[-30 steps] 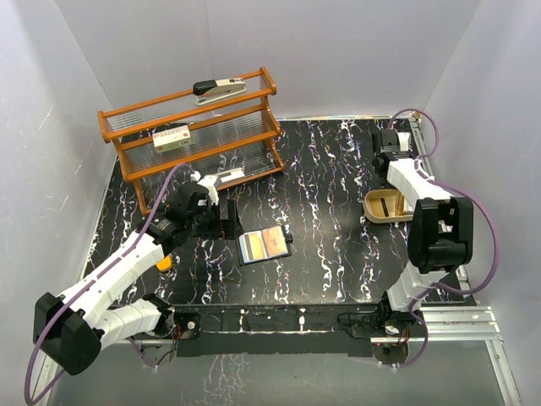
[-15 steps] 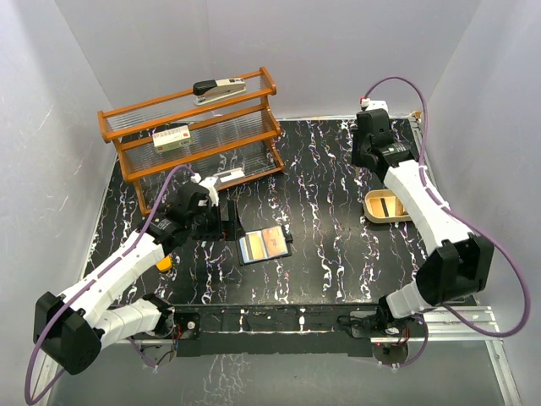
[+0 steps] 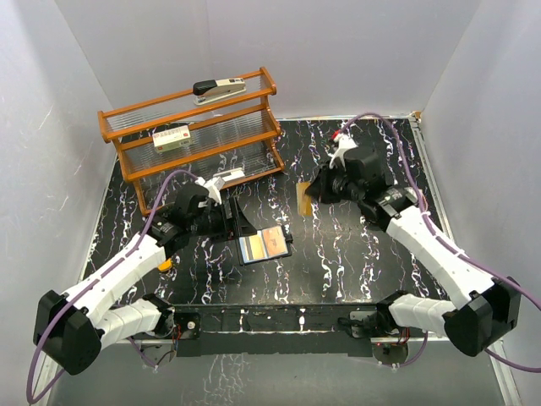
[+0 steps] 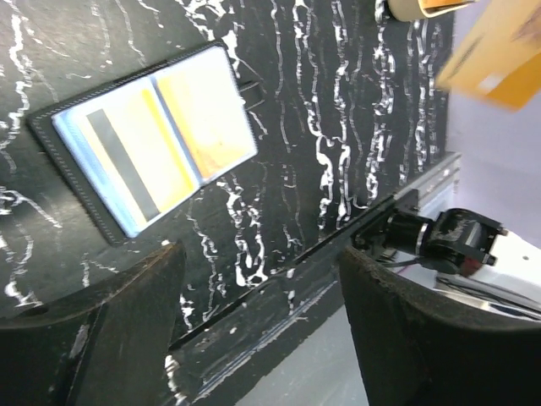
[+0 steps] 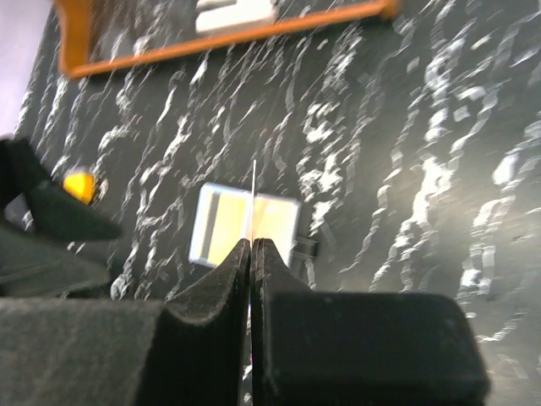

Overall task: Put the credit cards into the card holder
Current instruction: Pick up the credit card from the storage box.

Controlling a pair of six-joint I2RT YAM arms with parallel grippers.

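Observation:
The card holder (image 3: 265,245) lies open on the table, with a striped yellow card in its left pocket and an orange one in its right. It also shows in the left wrist view (image 4: 152,144) and the right wrist view (image 5: 245,224). My right gripper (image 3: 313,194) is shut on an orange credit card (image 3: 303,200), held on edge in the air behind and to the right of the holder. In the right wrist view the card (image 5: 254,199) is a thin line between the shut jaws. My left gripper (image 3: 232,222) is open and empty, just left of the holder.
A wooden rack (image 3: 127,145) stands at the back left with a stapler (image 3: 220,88) on top and a white box (image 3: 172,137) on its shelf. A small orange block (image 3: 164,264) lies by the left arm. The tan tray's edge (image 4: 414,7) shows in the left wrist view.
My right arm has swung from the back right corner by the tan tray to the table's middle, now carrying the orange card. My left gripper has shifted slightly toward the holder.

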